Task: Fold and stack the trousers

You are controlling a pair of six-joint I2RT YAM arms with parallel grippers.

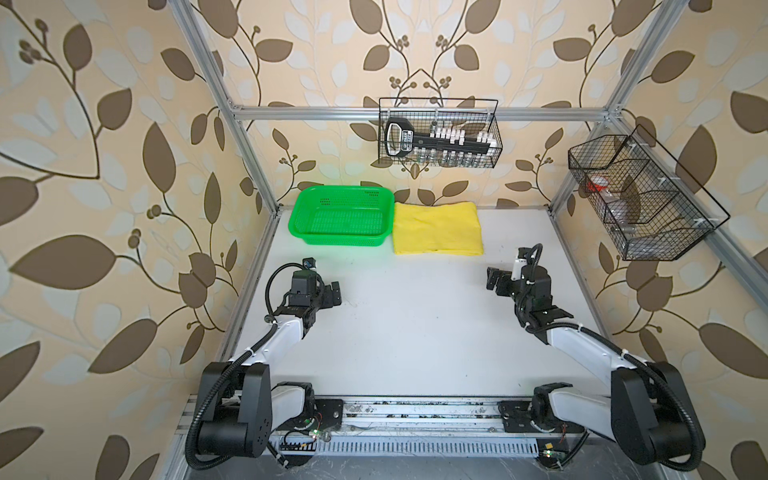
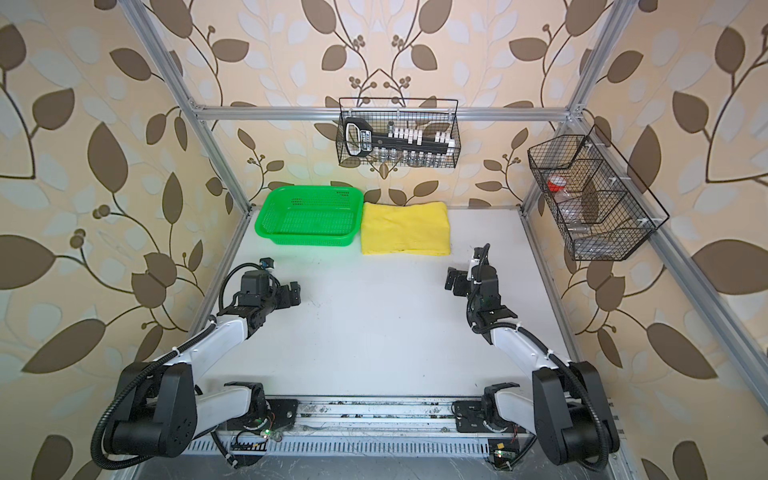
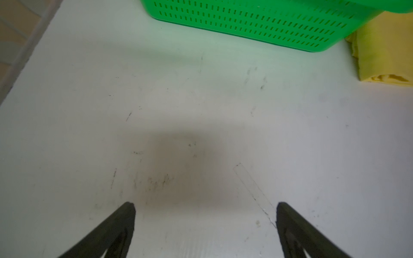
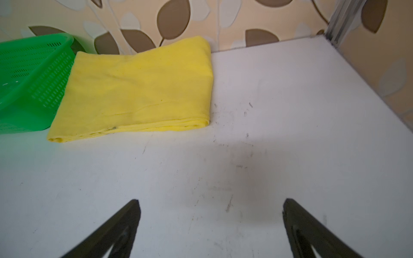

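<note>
On the table (image 1: 415, 332), at its far edge, the folded yellow trousers (image 1: 437, 227) lie flat just beside the green basket (image 1: 340, 240), which shows only its perforated floor. The left gripper (image 1: 334, 294) and the right gripper (image 1: 492, 279) hang with jaws spread wide, holding nothing. A wire basket (image 1: 384, 112) on the frame holds a black tool (image 1: 415, 141); its label is unreadable.
</note>
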